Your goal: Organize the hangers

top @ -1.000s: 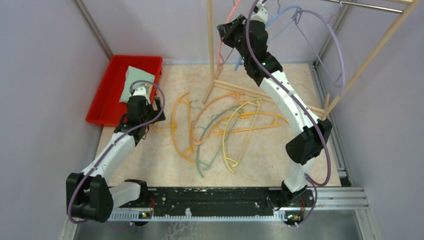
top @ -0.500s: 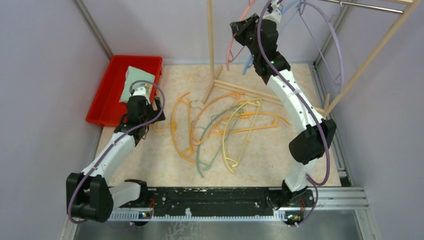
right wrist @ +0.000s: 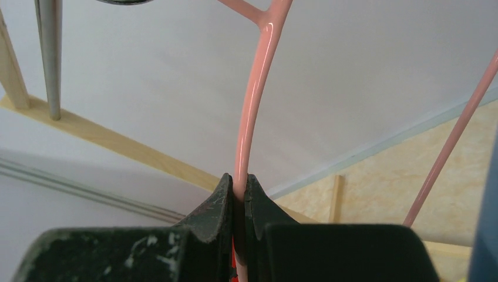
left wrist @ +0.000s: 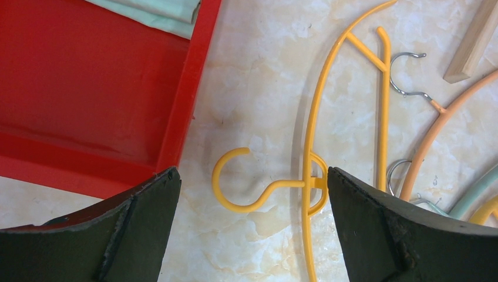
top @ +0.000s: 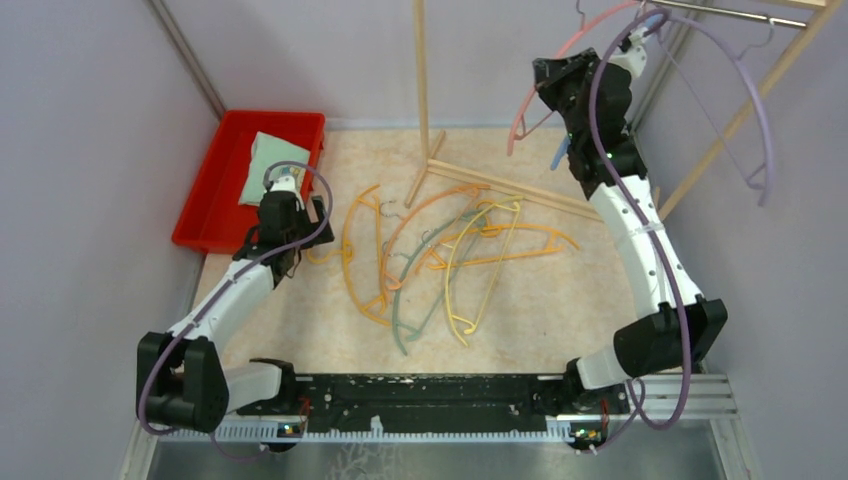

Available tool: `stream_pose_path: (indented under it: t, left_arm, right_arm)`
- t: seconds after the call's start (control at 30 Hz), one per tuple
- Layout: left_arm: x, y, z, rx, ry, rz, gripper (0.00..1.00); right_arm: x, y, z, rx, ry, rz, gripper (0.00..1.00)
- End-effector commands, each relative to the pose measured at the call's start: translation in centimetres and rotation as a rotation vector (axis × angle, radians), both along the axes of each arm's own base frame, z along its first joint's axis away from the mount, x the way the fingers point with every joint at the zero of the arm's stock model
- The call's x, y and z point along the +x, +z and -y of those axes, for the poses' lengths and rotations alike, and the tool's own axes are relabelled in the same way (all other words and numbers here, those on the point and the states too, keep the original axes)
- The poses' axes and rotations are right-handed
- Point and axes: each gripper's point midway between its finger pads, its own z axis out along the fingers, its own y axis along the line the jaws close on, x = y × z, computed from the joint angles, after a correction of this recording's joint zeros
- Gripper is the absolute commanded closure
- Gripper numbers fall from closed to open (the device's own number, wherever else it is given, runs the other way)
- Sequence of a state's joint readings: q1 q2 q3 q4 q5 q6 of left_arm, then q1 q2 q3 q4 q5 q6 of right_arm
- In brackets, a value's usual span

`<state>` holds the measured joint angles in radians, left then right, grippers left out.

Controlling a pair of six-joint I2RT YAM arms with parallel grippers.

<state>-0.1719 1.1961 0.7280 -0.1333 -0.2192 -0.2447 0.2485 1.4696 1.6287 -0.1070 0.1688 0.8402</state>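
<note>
Several hangers [top: 440, 262], orange, yellow and green, lie overlapped on the marbled table. My left gripper [top: 305, 232] hovers open just left of them. In the left wrist view its fingers [left wrist: 252, 176] straddle the hook [left wrist: 235, 183] of a yellow-orange hanger [left wrist: 309, 141] without touching it. My right gripper [top: 556, 78] is raised high at the back right, shut on the pink hanger [top: 516, 125]. Up close, the pink hanger's bar [right wrist: 252, 100] is pinched between the right gripper's [right wrist: 239, 179] closed jaws. A blue hanger [top: 560, 152] shows behind that arm. A lavender hanger [top: 752, 95] hangs by the rail.
A red bin [top: 205, 205] holding a pale green cloth [top: 265, 160] stands at the back left, close to the left gripper. Wooden rack poles [top: 421, 90] rise at the back, one lying across the table [top: 500, 185]. A metal rail [top: 725, 11] runs along the top right.
The right arm has swung to the right with the pink hanger, along the metal rail. The left arm has barely moved and stays open.
</note>
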Motion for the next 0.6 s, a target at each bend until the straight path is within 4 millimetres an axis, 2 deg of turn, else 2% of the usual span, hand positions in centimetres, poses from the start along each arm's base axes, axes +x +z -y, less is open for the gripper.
stream_pose_path:
  t: [0.0,0.17,0.33,0.43,0.57]
  left_arm:
    - [1.3,1.2,0.6,-0.049,-0.001,0.046,0.0]
    - [1.5,0.9,1.1,-0.075,-0.007,0.041,0.0]
    - [1.4,0.6,1.1,-0.075,-0.006,0.03,0.0]
    - [1.3,0.6,0.9,-0.065,-0.007,0.032,0.0]
    - [1.3,0.8,0.9,-0.061,-0.008,0.037,0.0]
  right_arm:
    - [-2.4,2.7,3.9,0.012,-0.07,0.064,1.0]
    - [-3.3,1.8,6.3,0.015,-0.104,0.04,1.0]
    - [-3.6,1.0,6.7,0.038,-0.104,0.013,0.86]
    - [-3.5,0.9,6.2,0.053,-0.081,-0.001,0.72]
    - [-3.9,1.9,6.1,0.056,-0.068,0.012,0.53]
